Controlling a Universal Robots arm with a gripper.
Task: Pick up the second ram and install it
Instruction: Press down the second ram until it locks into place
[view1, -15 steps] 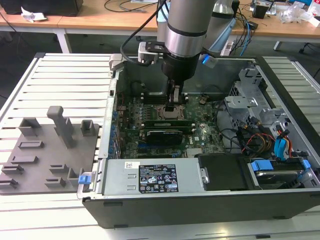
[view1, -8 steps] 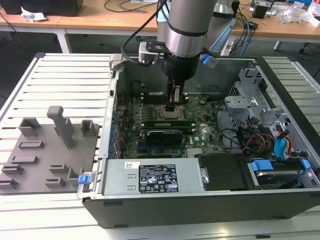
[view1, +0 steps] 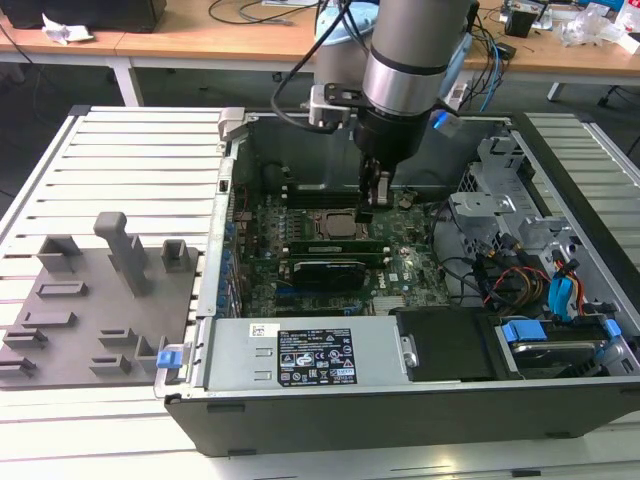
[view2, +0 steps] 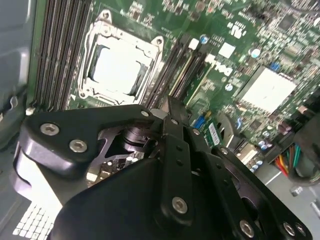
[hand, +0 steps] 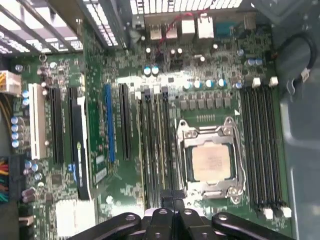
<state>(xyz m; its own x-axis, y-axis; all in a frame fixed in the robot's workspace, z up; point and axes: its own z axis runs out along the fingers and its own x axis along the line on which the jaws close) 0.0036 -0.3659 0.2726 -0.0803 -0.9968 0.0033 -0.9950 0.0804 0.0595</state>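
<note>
Tool (view1: 366, 212) low beside CPU socket (view1: 333, 224)

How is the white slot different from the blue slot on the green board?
The white slot is fatter; the blue slot is thinner. The white slot sits out by the coloured wires; the blue slot sits closer to the CPU socket. Both are long, straight and run the same way.

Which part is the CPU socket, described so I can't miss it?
Look inside the open computer case, at the green motherboard. Near the board's middle sits the CPU socket: a square, shiny metal frame around a pale chip, unlike the long, narrow black memory slots flanking it.
</note>
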